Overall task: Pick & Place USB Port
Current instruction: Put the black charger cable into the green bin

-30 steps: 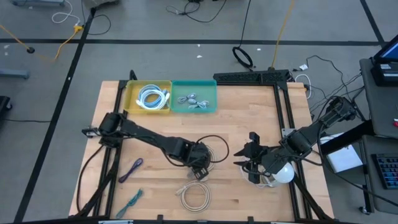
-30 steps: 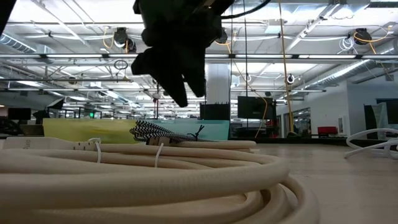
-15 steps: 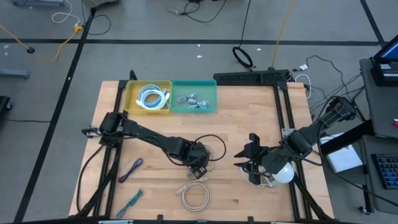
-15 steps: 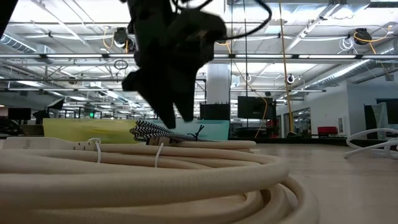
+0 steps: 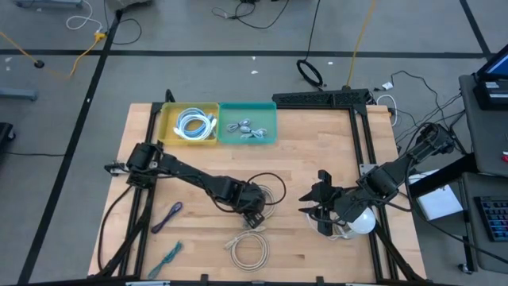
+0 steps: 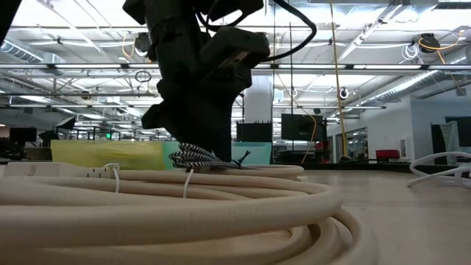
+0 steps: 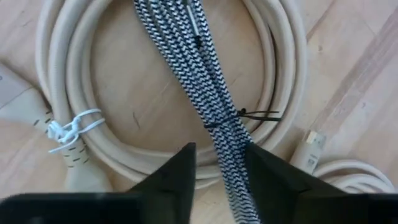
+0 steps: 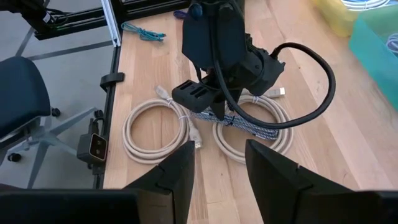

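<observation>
On the wooden table, your left gripper was low over a beige cable coil, its fingers spread on both sides of the black-and-white braided cable but not yet closed on it. This bundle lay across the coil near the middle of the table. A second beige coil lay nearer. Your right gripper waited at the right side, fingers apart and empty. At the far edge stood a yellow bin and a teal bin. Behind the table, the low view showed a big hall with ceiling pipes.
</observation>
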### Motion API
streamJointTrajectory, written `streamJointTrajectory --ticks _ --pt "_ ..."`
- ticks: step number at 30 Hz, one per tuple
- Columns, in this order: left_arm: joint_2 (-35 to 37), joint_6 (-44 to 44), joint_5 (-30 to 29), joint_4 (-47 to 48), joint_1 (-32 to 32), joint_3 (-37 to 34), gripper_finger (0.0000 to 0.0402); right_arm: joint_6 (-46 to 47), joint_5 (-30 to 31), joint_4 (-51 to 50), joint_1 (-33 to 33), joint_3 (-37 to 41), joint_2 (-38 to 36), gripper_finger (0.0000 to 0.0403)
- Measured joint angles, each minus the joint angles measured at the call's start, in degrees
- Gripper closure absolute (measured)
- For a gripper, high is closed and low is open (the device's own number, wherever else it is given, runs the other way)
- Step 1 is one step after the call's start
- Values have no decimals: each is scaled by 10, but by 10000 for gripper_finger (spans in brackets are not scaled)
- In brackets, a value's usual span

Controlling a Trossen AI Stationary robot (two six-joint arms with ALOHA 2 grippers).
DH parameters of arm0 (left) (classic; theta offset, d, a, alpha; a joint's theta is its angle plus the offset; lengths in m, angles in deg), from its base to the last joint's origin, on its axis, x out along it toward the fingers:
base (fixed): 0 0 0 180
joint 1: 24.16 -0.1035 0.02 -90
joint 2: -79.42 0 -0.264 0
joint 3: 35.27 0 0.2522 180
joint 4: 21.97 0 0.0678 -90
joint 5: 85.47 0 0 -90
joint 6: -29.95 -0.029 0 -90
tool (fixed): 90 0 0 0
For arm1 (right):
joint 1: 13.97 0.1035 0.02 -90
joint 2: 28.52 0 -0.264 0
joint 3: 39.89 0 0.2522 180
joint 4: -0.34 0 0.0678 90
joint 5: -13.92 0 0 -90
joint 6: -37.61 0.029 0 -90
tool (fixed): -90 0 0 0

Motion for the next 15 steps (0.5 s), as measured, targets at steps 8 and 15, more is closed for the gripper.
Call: streamJointTrajectory --ticks 8,15 --pt "1 -4 9 -14 -5 -1 393 4 0 0 0 0 0 269" --pt "74 17 -63 6 6 -2 398 15 0 18 0 0 0 269"
